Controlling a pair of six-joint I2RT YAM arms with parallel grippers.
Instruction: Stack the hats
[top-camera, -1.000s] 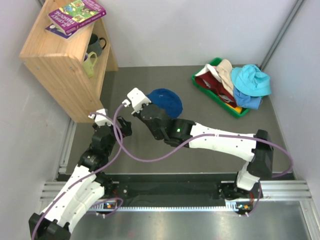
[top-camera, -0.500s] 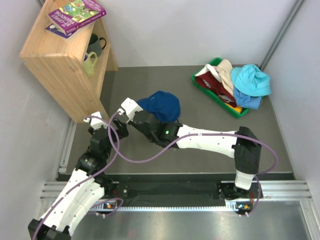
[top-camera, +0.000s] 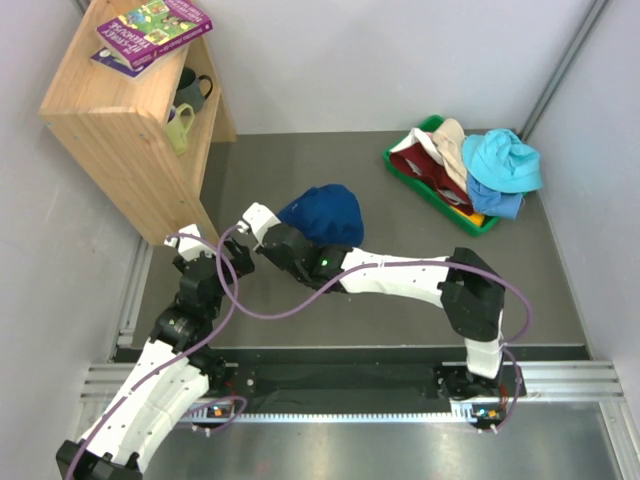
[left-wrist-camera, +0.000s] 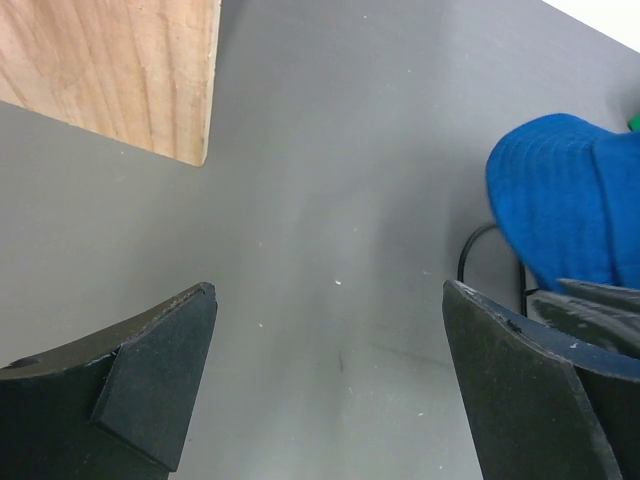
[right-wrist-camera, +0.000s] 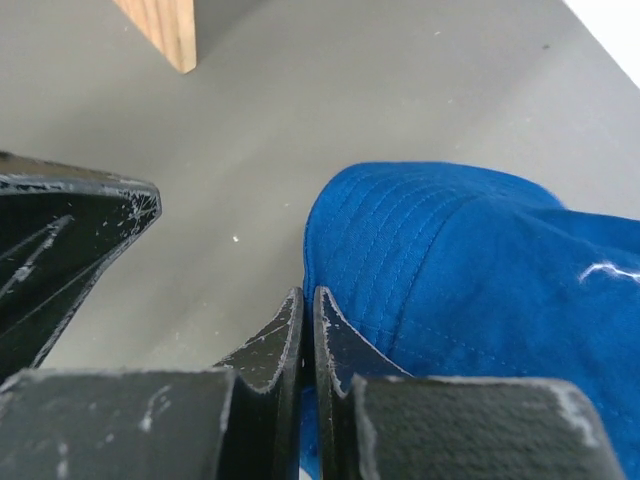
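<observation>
Right gripper (right-wrist-camera: 308, 320) pinching the brim of the blue hat (top-camera: 322, 214), bunched at mid-worktop (top-camera: 300, 160); left gripper (left-wrist-camera: 328, 295) spread wide just beside it, near the wooden shelf (top-camera: 120, 130) corner; other hats (top-camera: 495, 165) heaped on the green tray (top-camera: 395, 163), far right.

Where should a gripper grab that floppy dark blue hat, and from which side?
Take the dark blue hat by its thin brim edge, coming in low from the wooden shelf side. That edge is flat cloth that fits between two fingers; the domed crown looks too wide and soft. The right gripper pinches there now.
</observation>
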